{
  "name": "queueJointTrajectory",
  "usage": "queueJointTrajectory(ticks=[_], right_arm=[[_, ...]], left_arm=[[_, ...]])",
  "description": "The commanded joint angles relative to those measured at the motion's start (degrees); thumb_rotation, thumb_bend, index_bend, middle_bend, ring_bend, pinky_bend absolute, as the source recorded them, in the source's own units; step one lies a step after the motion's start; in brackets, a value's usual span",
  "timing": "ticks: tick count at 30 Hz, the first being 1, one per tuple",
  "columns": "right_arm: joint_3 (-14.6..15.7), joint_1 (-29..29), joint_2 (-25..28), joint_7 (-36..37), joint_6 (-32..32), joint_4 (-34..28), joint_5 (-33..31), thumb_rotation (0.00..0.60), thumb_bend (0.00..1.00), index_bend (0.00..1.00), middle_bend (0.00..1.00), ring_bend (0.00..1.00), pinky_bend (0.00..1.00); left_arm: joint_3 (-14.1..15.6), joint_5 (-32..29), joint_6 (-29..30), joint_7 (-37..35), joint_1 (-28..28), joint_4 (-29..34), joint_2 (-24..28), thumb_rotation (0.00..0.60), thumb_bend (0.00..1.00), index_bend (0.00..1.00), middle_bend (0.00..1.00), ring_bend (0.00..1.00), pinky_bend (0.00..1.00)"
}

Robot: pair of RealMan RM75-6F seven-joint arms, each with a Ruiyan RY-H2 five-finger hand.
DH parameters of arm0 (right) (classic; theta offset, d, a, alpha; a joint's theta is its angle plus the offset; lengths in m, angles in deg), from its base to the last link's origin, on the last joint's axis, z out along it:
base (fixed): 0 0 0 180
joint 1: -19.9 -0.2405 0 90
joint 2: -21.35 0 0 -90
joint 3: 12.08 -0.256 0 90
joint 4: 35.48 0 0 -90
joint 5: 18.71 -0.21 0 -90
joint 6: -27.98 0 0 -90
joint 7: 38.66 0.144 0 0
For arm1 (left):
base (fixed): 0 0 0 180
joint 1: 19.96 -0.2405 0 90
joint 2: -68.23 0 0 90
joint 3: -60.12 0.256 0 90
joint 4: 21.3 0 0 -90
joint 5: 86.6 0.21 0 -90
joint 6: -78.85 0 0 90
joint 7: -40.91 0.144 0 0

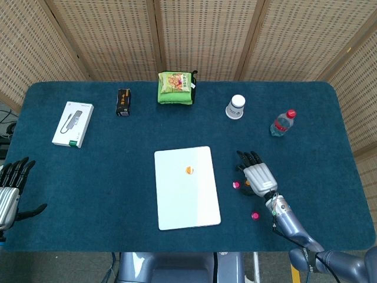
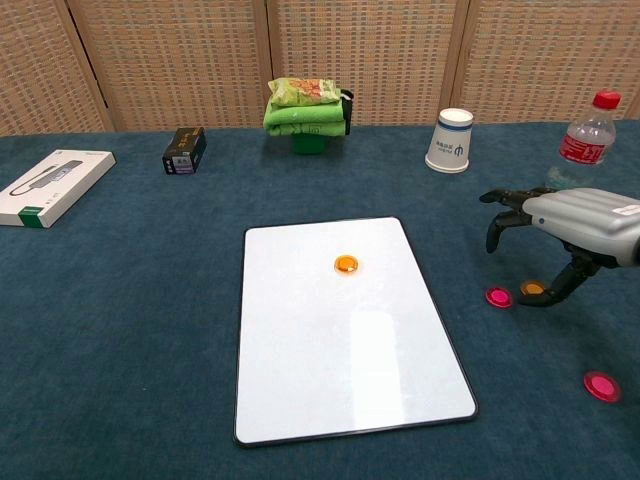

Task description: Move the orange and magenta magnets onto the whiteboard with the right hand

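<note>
The whiteboard (image 1: 184, 206) (image 2: 340, 350) lies flat at the table's middle with one orange magnet (image 1: 189, 170) (image 2: 346, 264) on its upper part. To its right on the cloth lie a second orange magnet (image 2: 533, 289), a magenta magnet (image 1: 236, 184) (image 2: 498, 296) beside it, and another magenta magnet (image 1: 255, 216) (image 2: 601, 386) nearer the front edge. My right hand (image 1: 258, 175) (image 2: 565, 222) hovers low over the loose orange magnet, fingers spread, holding nothing; its thumb tip reaches down right beside that magnet. My left hand (image 1: 10, 190) rests open at the far left edge.
Along the back stand a white box (image 1: 73, 124) (image 2: 55, 187), a small black box (image 1: 123, 102) (image 2: 184, 150), a green snack bag (image 1: 175, 87) (image 2: 306, 110), a paper cup (image 1: 236, 107) (image 2: 452, 140) and a water bottle (image 1: 281, 122) (image 2: 590, 130).
</note>
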Motion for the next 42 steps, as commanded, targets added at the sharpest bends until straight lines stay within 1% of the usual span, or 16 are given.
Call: queueJointTrajectory(ticks=[1, 5, 9, 15, 20, 29, 34, 42], right_arm=[[-0.05, 0.03, -0.48, 0.01, 0.26, 0.42, 0.33, 0.6, 0.26, 0.34, 0.0, 0.0, 0.0], [0.01, 0.29, -1.4, 0.15, 0.37, 1.29, 0.96, 0.6, 0.26, 0.37, 0.0, 0.0, 0.0], [-0.03, 0.63, -2.62, 0.75, 0.75, 3.23, 1.32, 0.6, 0.26, 0.37, 0.0, 0.0, 0.0], [-0.18, 0.7, -3.4, 0.93, 1.32, 4.27, 2.0, 0.6, 0.26, 0.38, 0.0, 0.0, 0.0], [-0.48, 0.59, -3.65, 0.79, 2.06, 4.42, 2.08, 0.6, 0.35, 0.38, 0.0, 0.0, 0.0], [-0.83, 0.46, -3.76, 0.32, 2.81, 4.07, 2.24, 0.6, 0.36, 0.4, 0.0, 0.0, 0.0], [-0.96, 0.47, -4.24, 0.39, 3.1, 4.37, 2.35, 0.6, 0.36, 0.43, 0.0, 0.0, 0.0], [-1.09, 0.59, -4.66, 1.26, 3.48, 4.97, 2.75, 0.6, 0.36, 0.51, 0.0, 0.0, 0.0]], left_arm=[[-0.01, -0.03, -0.02, -0.08, -0.01, 0.03, 0.02, 0.6, 0.0, 0.0, 0.0, 0.0, 0.0], [-0.01, -0.04, 0.0, -0.28, -0.05, -0.01, 0.01, 0.6, 0.0, 0.0, 0.0, 0.0, 0.0], [0.04, -0.05, -0.15, -0.51, -0.04, 0.05, 0.1, 0.6, 0.0, 0.0, 0.0, 0.0, 0.0], [0.05, -0.05, -0.19, -0.74, -0.05, 0.07, 0.16, 0.6, 0.0, 0.0, 0.0, 0.0, 0.0], [0.04, -0.08, -0.23, -0.84, -0.06, 0.07, 0.15, 0.6, 0.0, 0.0, 0.0, 0.0, 0.0], [0.05, -0.13, -0.35, -1.04, -0.05, 0.08, 0.2, 0.6, 0.0, 0.0, 0.0, 0.0, 0.0], [0.06, -0.17, -0.39, -1.16, -0.06, 0.14, 0.25, 0.6, 0.0, 0.0, 0.0, 0.0, 0.0], [0.05, -0.22, -0.49, -1.18, -0.04, 0.19, 0.28, 0.6, 0.0, 0.0, 0.0, 0.0, 0.0]])
